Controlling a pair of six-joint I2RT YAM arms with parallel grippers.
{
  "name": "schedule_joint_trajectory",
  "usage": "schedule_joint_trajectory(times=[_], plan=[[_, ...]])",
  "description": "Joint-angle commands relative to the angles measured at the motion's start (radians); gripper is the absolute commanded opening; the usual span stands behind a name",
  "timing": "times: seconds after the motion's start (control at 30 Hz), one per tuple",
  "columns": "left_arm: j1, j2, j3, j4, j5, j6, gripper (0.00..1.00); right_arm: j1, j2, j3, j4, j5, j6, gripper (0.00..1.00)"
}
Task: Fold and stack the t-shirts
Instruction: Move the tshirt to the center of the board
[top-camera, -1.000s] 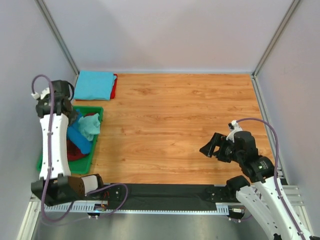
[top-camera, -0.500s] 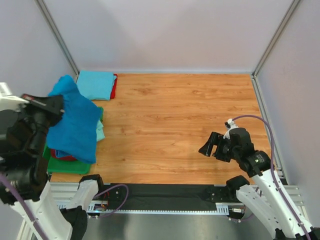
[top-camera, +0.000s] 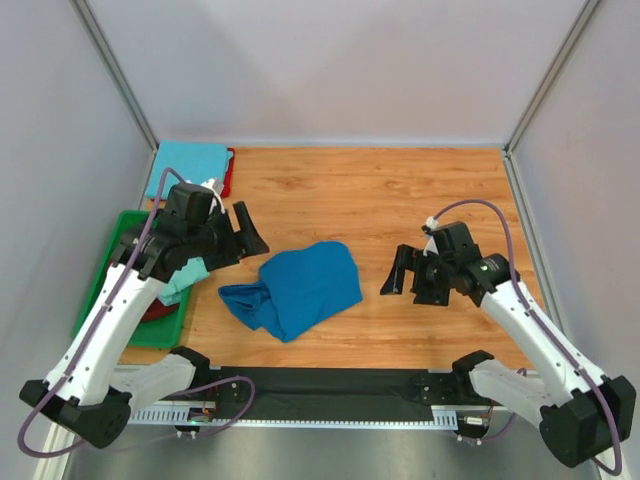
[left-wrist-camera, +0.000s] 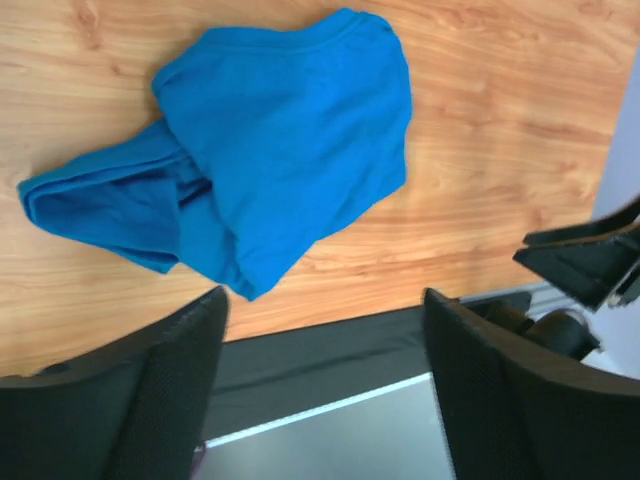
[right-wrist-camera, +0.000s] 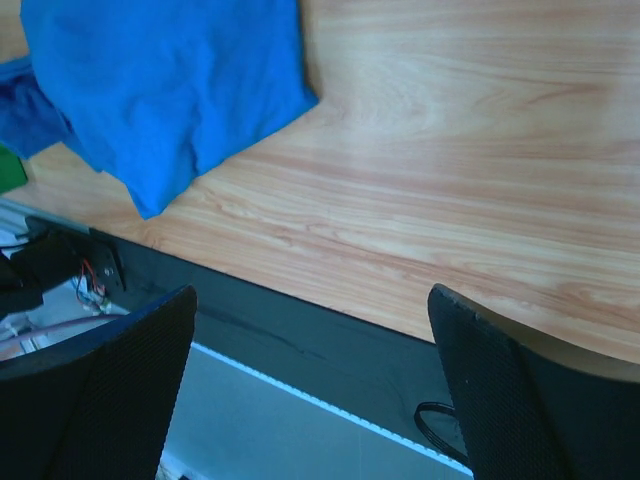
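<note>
Green tray (top-camera: 98, 300): sits at the table's left edge. It holds a bunched pale aqua shirt (top-camera: 183, 274) and a dark red shirt (top-camera: 157, 312), partly hidden by the left arm.

Folded stack: in the far left corner, a sky blue shirt (top-camera: 187, 168) lies flat on a red shirt (top-camera: 229, 172), of which only a thin edge shows.

Left gripper (top-camera: 243, 235): hangs above the wood just right of the tray with its fingers spread wide and nothing between them. It is close to the royal blue shirt's left end but apart from it.

Royal blue shirt (top-camera: 302, 287): lies loose and unfolded on the wooden table (top-camera: 400, 190), toward the near edge, between the two grippers. Its right part is a broad, fairly smooth lobe. Its left part is rumpled into dark folds that taper to a narrow end. The left wrist view shows a stitched hem along the far edge.

Right gripper (top-camera: 405, 280): is poised over bare wood right of the shirt, clear of the cloth, with its fingers parted and empty.
</note>
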Motion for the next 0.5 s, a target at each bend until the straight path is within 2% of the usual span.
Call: schedule_joint_trajectory(times=[0.0,0.03,0.07,0.1,0.13,0.17,0.2,0.23,0.27,0.3,0.4,0.47], plan=[[0.0,-0.03,-0.04,-0.074,-0.025,0.152,0.8,0.06,0.054,-0.007,0.105,-0.131,-0.023,0.99],[0.0,-0.025,-0.079,-0.051,0.0,0.159,0.63,0.084,0.068,-0.012,0.161,-0.125,-0.016,0.98],[0.0,-0.011,-0.157,-0.001,0.053,0.172,0.58,0.124,0.097,-0.025,0.198,-0.11,-0.01,0.95],[-0.002,-0.002,-0.199,0.027,0.072,0.172,0.55,0.141,0.114,-0.032,0.237,-0.099,0.003,0.87],[-0.002,0.007,-0.238,0.05,0.074,0.169,0.58,0.157,0.142,-0.033,0.302,-0.085,0.013,0.84],[-0.002,0.019,-0.314,0.107,0.063,0.166,0.65,0.174,0.171,-0.032,0.33,-0.073,0.041,0.81],[0.0,0.023,-0.346,0.13,0.033,0.162,0.73,0.177,0.25,-0.014,0.361,-0.076,0.055,0.69],[0.004,0.03,-0.368,0.144,0.014,0.165,0.81,0.183,0.295,0.008,0.392,-0.082,0.067,0.65],[0.004,0.044,-0.388,0.162,-0.03,0.175,0.84,0.186,0.342,0.048,0.39,-0.085,0.066,0.63],[0.006,0.053,-0.399,0.175,-0.044,0.182,0.86,0.189,0.441,0.125,0.386,-0.076,0.051,0.65],[0.008,0.113,-0.436,0.202,-0.07,0.185,0.86,0.215,0.568,0.276,0.306,0.052,-0.029,0.79],[0.008,0.168,-0.44,0.211,-0.115,0.182,0.86,0.236,0.698,0.426,0.251,0.118,-0.045,0.82]])
